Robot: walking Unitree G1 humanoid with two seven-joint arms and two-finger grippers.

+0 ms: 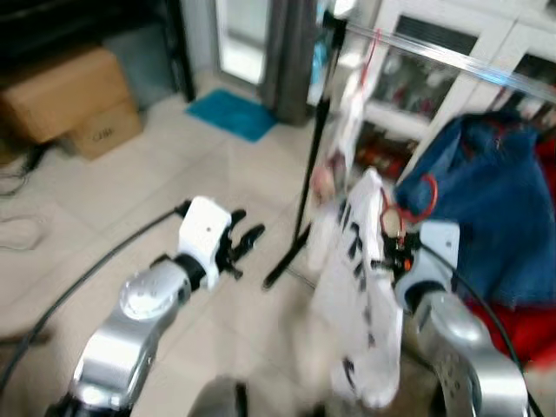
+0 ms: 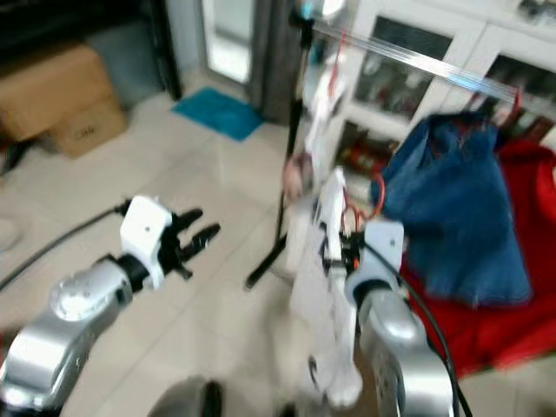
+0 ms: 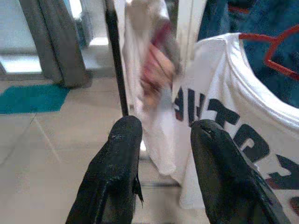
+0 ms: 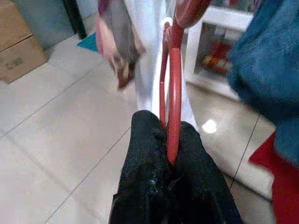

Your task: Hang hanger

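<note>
Floor: pale tiles (image 1: 130,200), teal mat (image 1: 230,113), cardboard boxes (image 1: 65,100).
Rack: clothes rail (image 1: 452,59) carrying blue garment (image 1: 495,200).
Right end effector (image 4: 169,140): clamped on red hanger (image 4: 174,84) bearing white shirt (image 1: 356,287), below the rail.
Left end effector (image 3: 163,140): fingers apart, empty.

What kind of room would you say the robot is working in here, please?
Probably a living or utility room in a home: a tiled floor, a clothes rail with a blue garment hanging from it, white glass-fronted cabinets behind, and a cardboard box.
</note>
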